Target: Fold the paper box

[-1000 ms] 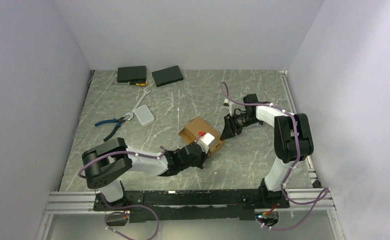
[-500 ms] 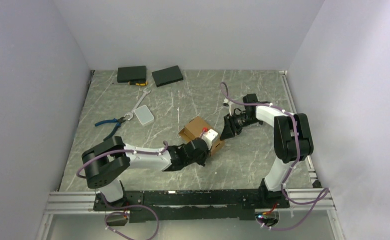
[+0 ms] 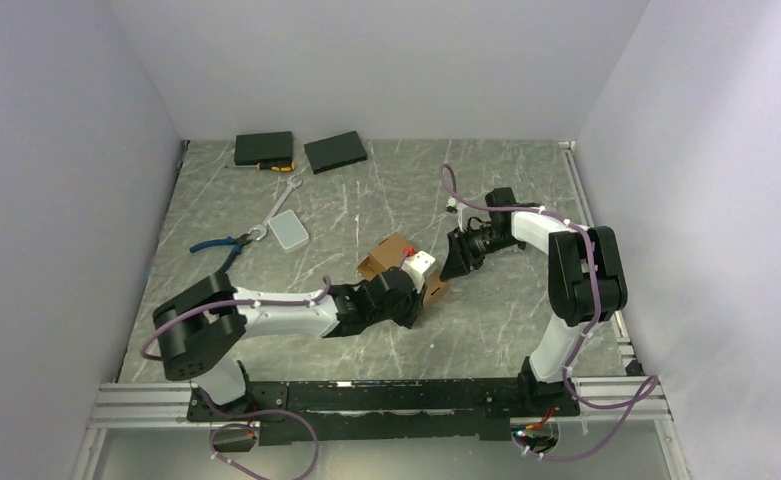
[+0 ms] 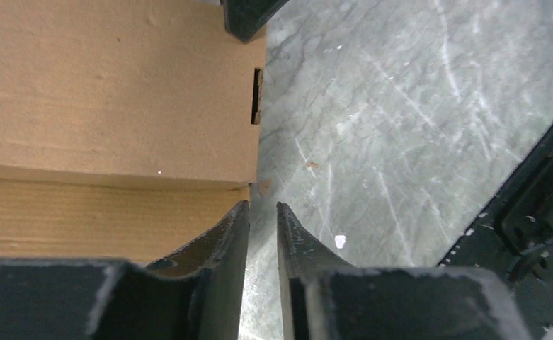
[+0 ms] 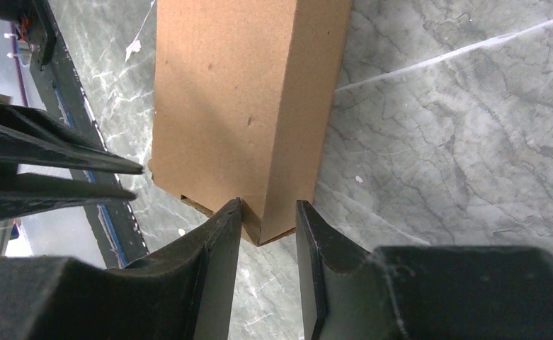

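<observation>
Top external view: the box lies near the middle of the grey marbled tabletop, between the two arms, with the left arm reaching in from the near left and the right arm from the right. No writing can be read on any face of it. It is plain brown corrugated cardboard, standing as a low rectangular carton. The left wrist view shows a smooth upper panel, a ribbed panel below it and a short dark slot at the panel's right edge. Its inside is hidden in all views.

The left end effector has its fingers parted by a narrow gap with only tabletop showing through. Its left finger lies against the box's near right corner. The right end effector pinches a corner of the box, one finger on the broad face and the other on the narrow side.

At the far left lie two black slabs. Nearer are a metal wrench, a small white pad and blue-handled pliers, all well apart from the box.
</observation>
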Available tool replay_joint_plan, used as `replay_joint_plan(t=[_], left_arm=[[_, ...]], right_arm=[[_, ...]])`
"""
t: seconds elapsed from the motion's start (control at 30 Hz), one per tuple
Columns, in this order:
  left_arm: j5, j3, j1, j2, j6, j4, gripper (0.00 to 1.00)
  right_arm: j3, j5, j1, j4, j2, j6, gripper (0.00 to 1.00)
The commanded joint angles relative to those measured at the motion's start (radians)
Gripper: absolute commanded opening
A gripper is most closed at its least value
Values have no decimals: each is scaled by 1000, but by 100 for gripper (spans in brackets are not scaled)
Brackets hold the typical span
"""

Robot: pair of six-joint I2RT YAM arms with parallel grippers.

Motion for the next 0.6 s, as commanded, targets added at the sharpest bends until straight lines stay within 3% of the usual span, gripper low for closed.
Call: replay_joint_plan(t=[0.0,0.1,0.27,0.4,0.5,0.57], left_arm=[[41,30,6,-132,-25,-42,31],[80,11,27,-202,-61,-84,37],[190,-89,82,-304,-128,-91,37],[295,-193,99,-350,-187,-39,23],[338,-277,99,-362,-263,34,5],[344,-322,99,-355,-332,76,0]], right_arm=[[4,100,9,23,34,-54,37],[4,99,9,24,33,-54,36],[4,99,9,24,32,-53,37],[6,99,9,23,33,-53,37],[6,100,9,24,33,-52,36],[6,101,11,26,35,-52,37]])
